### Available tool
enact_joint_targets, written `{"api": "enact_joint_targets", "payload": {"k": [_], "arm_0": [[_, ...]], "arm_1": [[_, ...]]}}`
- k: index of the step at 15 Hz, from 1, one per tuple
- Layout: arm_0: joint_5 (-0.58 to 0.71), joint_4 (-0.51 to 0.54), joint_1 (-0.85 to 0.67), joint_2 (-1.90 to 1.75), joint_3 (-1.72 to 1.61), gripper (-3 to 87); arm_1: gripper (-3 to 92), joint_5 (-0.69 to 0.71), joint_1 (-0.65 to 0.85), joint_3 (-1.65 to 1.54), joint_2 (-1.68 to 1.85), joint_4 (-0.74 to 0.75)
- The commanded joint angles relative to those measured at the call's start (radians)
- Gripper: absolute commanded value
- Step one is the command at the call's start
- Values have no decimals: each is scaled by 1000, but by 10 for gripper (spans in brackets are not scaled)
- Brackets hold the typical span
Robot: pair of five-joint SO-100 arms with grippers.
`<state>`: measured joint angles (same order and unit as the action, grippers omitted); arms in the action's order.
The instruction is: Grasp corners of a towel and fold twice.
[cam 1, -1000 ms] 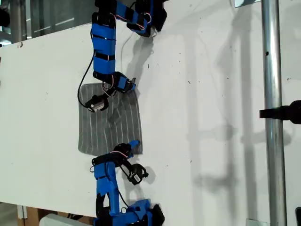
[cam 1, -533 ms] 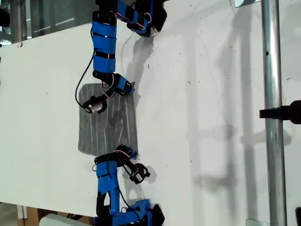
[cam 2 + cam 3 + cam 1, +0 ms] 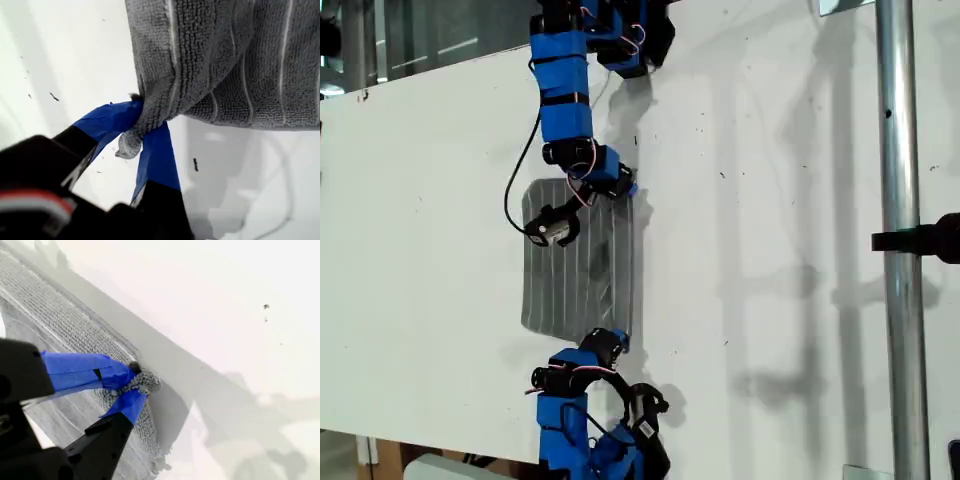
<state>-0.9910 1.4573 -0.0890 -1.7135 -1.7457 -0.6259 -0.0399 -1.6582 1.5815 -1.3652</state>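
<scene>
You see the white table (image 3: 440, 200) under the dark grey pale-striped towel (image 3: 575, 270), stretched between both arms; my first gripper (image 3: 142, 131) is clamped on one bunched corner (image 3: 131, 142); my second gripper (image 3: 132, 385) pinches another corner (image 3: 145, 381), lifted clear.

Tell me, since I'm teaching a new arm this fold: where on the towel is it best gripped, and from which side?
Grip the towel at a corner, coming in from outside its edge. The corners are thin tips where jaws can close over the fabric, as my first gripper and my second gripper show, each pinching one. The flat middle probably offers no edge to catch.
</scene>
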Motion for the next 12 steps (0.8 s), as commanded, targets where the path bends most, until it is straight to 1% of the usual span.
{"api": "enact_joint_targets", "payload": {"k": [1,2,3,4,5,7,9,10,12], "arm_0": [[-103,3,101,-38,-6,-29],[-109,-2,110,-44,2,-29],[-75,-2,75,-71,11,-29],[-14,6,-2,-100,14,-29],[67,-2,-106,-118,11,-29],[221,-3,-353,-57,49,-29],[351,-23,-555,80,166,-29],[403,-15,-620,152,267,-29],[474,40,-701,272,499,-29]], "arm_1": [[-3,-54,-106,135,-66,-48],[-3,-55,-109,181,-94,-75],[-3,-52,-69,198,-81,-91],[-3,-40,3,202,-46,-110],[-3,-6,107,192,-17,-124],[-3,112,339,189,-12,-137],[-3,233,566,209,-14,-77],[-3,287,675,239,-20,-52],[-3,364,816,314,-18,-11]]}}
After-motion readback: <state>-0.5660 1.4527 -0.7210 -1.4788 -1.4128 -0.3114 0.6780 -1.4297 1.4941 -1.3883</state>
